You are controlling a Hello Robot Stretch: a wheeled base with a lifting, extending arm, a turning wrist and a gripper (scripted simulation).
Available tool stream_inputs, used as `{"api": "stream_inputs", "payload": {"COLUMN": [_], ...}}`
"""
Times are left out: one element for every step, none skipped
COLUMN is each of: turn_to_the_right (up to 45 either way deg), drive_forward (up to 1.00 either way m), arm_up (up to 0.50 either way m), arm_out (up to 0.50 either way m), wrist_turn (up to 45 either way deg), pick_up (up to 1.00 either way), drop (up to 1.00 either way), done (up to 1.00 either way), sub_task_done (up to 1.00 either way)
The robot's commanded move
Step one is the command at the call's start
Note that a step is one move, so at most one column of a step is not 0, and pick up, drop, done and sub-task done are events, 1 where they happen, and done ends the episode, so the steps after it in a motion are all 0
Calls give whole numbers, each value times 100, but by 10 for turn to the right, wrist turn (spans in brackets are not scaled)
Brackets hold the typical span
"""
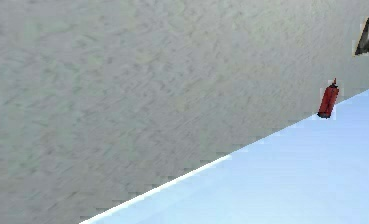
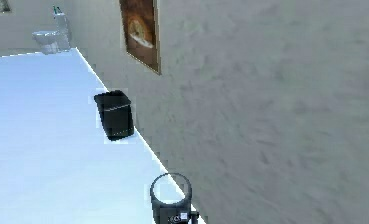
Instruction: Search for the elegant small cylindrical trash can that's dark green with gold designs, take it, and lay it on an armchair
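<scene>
My own dark gripper, with its see-through ring of fingers, shows over the pale floor at the arm side view's bottom edge, close to the foot of the grey wall. Farther out along the same wall stands a black, squarish bin with an open top.
A grey textured wall runs across the forward view, with a red fire extinguisher at its foot on the right and a dark frame above. A framed picture hangs on the arm side wall. A pale fixture stands far off.
</scene>
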Motion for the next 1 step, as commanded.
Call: {"api": "stream_inputs", "payload": {"turn_to_the_right": [0], "drive_forward": [0], "arm_up": [0], "arm_out": [0], "wrist_turn": [450], "pick_up": [0], "drop": [0], "done": [0], "sub_task_done": [0]}}
